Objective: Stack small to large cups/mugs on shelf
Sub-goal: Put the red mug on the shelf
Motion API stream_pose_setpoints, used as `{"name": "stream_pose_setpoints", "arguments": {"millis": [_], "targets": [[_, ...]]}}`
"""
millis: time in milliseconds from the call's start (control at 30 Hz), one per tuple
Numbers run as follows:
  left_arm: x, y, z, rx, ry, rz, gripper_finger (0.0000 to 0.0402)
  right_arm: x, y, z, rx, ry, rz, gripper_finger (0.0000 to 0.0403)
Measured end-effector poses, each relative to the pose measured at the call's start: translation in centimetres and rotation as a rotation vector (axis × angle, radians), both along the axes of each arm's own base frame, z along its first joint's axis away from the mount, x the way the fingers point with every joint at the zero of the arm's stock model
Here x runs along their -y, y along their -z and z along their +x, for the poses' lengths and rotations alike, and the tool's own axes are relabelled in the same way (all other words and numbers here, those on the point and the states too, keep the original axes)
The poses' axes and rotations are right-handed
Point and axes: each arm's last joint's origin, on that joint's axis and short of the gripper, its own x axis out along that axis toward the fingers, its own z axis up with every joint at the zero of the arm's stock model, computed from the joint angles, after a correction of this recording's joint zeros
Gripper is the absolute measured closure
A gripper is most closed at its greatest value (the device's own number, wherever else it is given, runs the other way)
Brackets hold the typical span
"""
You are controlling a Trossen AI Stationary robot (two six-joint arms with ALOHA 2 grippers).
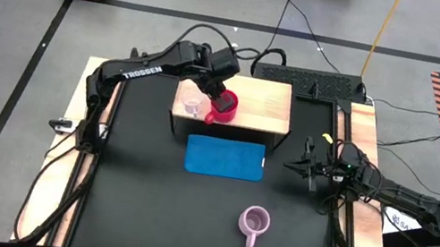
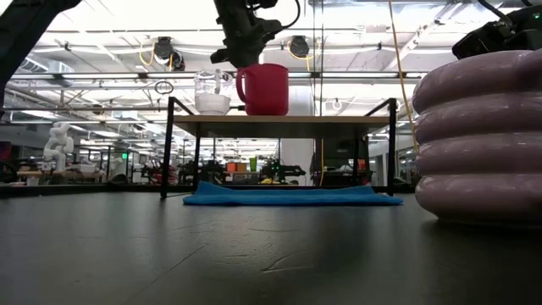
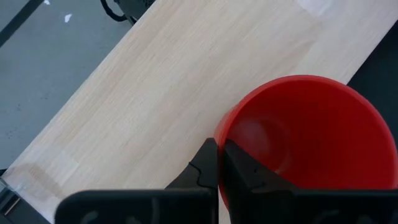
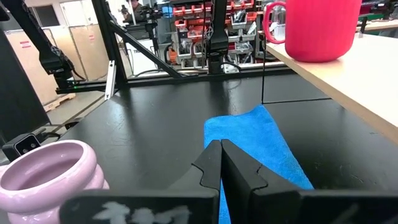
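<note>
Pinching the rim of the red mug (image 1: 222, 106) with my left claw (image 3: 219, 163), I have my fingers shut tight on its wall, one inside and one outside. The mug sits on the shelf (image 1: 269, 105) right under my claw. The small glass cup (image 1: 192, 104) stands just beside it on the shelf too. So I think two cups are up and one is left. The lilac mug (image 1: 253, 224) waits down on the tabletop (image 1: 134, 199), far from my left claw, past the blue mat (image 1: 225, 158). My right claw (image 4: 219, 163) is shut on nothing and rests over the tabletop near that mat. The shelf edge is close to the glass cup's side. There is lots of bare shelf on the mug's other side.
</note>
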Motion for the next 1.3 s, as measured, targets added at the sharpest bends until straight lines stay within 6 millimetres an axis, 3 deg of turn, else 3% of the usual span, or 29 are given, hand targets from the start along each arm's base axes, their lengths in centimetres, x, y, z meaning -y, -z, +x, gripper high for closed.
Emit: {"name": "stream_pose_setpoints", "arguments": {"millis": [900, 1133, 1300], "targets": [[-0.11, 0.19, 0.1, 0.001, 0.02, -0.01, 0.0395, 0.06, 0.28, 0.18, -0.03, -0.001, 0.004, 0.0403], [-0.18, 0.91, 0.43, -0.022, 0.019, -0.011, 0.0345, 0.07, 0.27, 0.18, -0.029, -0.001, 0.001, 0.0403], [-0.16, 0.35, 0.2, -0.004, 0.016, 0.0, 0.0326, 0.07, 0.27, 0.18, -0.028, -0.001, 0.001, 0.0403]]}}
